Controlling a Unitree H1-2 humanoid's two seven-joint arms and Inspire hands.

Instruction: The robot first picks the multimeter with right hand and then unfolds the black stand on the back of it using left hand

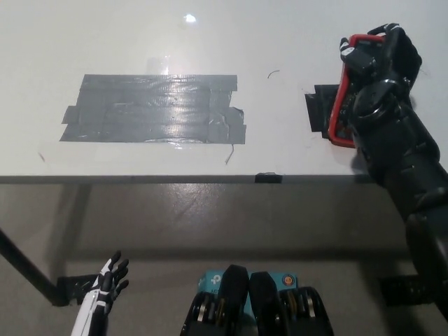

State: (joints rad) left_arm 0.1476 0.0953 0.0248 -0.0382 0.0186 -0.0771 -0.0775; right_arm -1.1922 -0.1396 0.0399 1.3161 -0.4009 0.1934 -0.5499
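The multimeter [344, 105], black with a red casing, lies face up, slightly turned, at the right of the white table [210, 28]. My black right hand [381, 70] wraps over it, fingers curled across its top end, so most of its face is hidden. Its lower red edge still sits near the table surface, by a dark tape patch [316, 110]. My white left hand [103, 294] hangs low at the lower left, below the table edge, fingers apart and holding nothing. The stand on the back is not visible.
A large patch of grey tape [157, 108] covers the table's middle left. The table's front edge [175, 178] runs across the picture, with floor below. A small black clip [269, 177] sits on that edge.
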